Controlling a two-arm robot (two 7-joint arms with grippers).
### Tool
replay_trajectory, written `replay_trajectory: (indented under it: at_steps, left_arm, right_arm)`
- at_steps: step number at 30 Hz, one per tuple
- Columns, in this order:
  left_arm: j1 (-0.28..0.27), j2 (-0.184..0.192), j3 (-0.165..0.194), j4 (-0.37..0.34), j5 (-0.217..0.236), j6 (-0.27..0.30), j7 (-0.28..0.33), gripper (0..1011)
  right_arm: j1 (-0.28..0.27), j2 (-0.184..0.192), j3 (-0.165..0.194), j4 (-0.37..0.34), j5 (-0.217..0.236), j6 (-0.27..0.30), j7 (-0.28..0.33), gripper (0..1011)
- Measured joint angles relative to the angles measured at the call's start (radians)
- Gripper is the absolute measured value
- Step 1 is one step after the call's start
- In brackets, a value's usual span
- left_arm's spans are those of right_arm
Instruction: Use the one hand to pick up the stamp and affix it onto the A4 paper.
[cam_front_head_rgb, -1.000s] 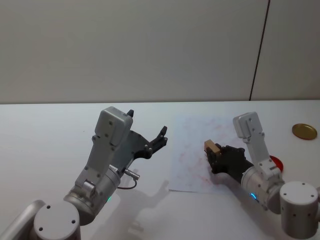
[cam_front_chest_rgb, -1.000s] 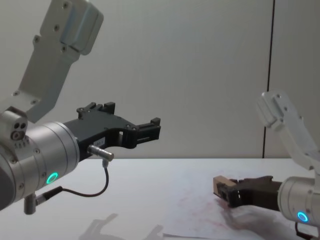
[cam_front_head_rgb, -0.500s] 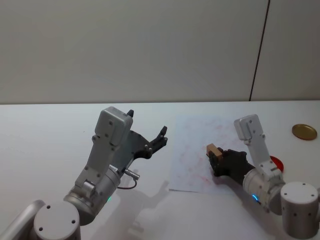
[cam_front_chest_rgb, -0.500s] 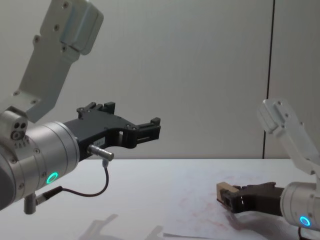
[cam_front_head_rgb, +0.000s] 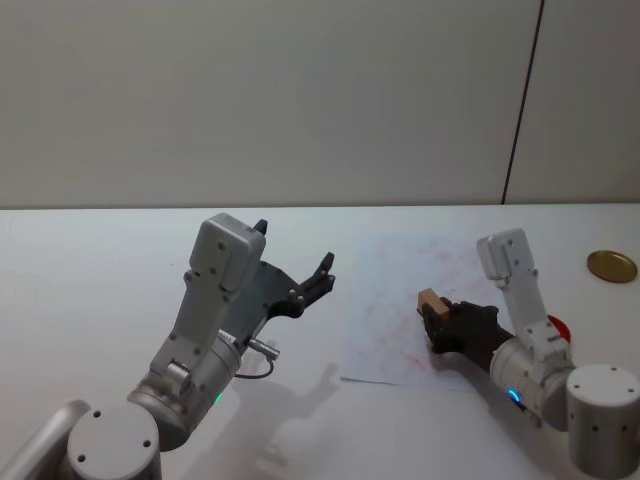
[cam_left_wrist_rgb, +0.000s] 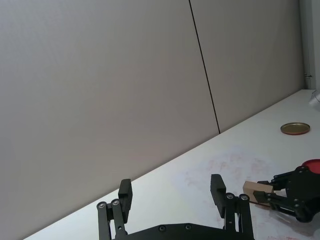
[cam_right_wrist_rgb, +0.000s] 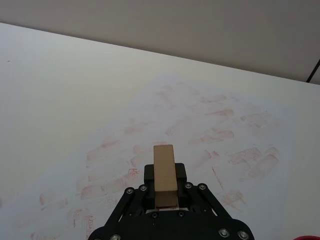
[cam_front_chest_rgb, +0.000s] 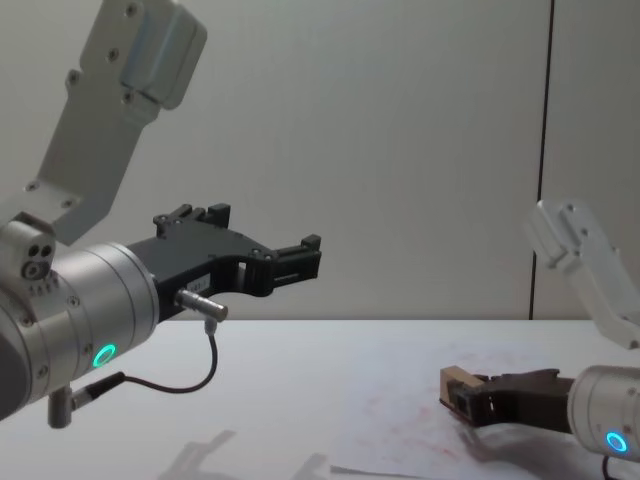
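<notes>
Where grey wall (cam_front_head_rgb: 300, 100) ends, white table (cam_front_head_rgb: 100, 260) bears A4 paper (cam_front_head_rgb: 385, 285)

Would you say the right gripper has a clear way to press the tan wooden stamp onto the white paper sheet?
Probably yes: the right gripper holds the stamp low over the paper, nothing between.

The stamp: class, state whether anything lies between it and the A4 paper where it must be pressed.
Nothing visible does. The right hand holds the stamp low over the A4 paper, whose surface there bears only red marks. The left hand hangs open well to the left.
</notes>
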Motion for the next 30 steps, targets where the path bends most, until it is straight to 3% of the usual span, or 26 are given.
replay_trajectory:
  at_steps: [16,22,30]
  left_arm:
    - [0.000,0.000,0.000,0.000,0.000,0.000,0.000,993]
    - [0.000,0.000,0.000,0.000,0.000,0.000,0.000,993]
    - [0.000,0.000,0.000,0.000,0.000,0.000,0.000,993]
  right_arm:
    - [-0.041,0.023,0.023,-0.116,0.062,-0.081,-0.017,220]
    - [-0.073,0.054,0.048,-0.196,0.097,-0.130,-0.020,220]
    - [-0.110,0.099,0.084,-0.266,0.121,-0.143,-0.024,220]
